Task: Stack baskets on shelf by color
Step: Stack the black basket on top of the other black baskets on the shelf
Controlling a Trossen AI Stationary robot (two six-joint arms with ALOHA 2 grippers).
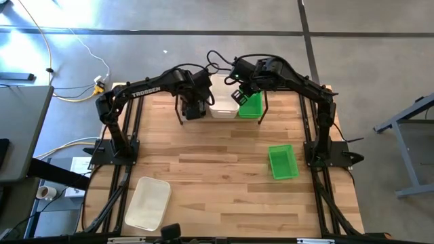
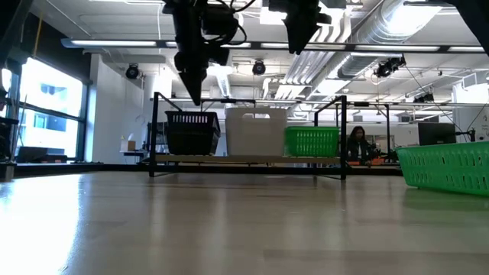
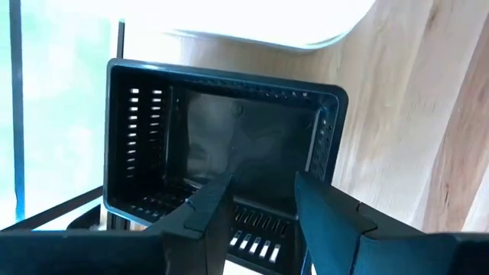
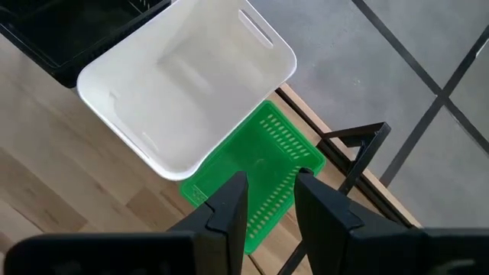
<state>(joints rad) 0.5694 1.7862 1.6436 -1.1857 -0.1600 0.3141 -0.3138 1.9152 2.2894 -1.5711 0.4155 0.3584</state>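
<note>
The shelf [image 2: 244,159] stands at the table's far edge and carries a black basket [image 2: 191,131] on its left, a white one [image 2: 256,131] in the middle and a green one [image 2: 311,141] on its right. My left gripper [image 2: 192,95] hangs open just above the black basket [image 3: 229,130], its fingers [image 3: 206,210] over the basket's rim, touching nothing. My right gripper [image 4: 271,195] is open and high above the green basket [image 4: 267,160]. A second green basket [image 1: 283,161] rests on the table's right side. Another white basket [image 1: 148,202] lies near the near-left corner.
The shelf's upright wire ends [image 1: 180,115] flank the baskets. Black arm-mount rails [image 1: 129,146] run along both table sides. Bare wood lies between the shelf and the two loose baskets. A person [image 2: 357,143] sits in the room far behind the table.
</note>
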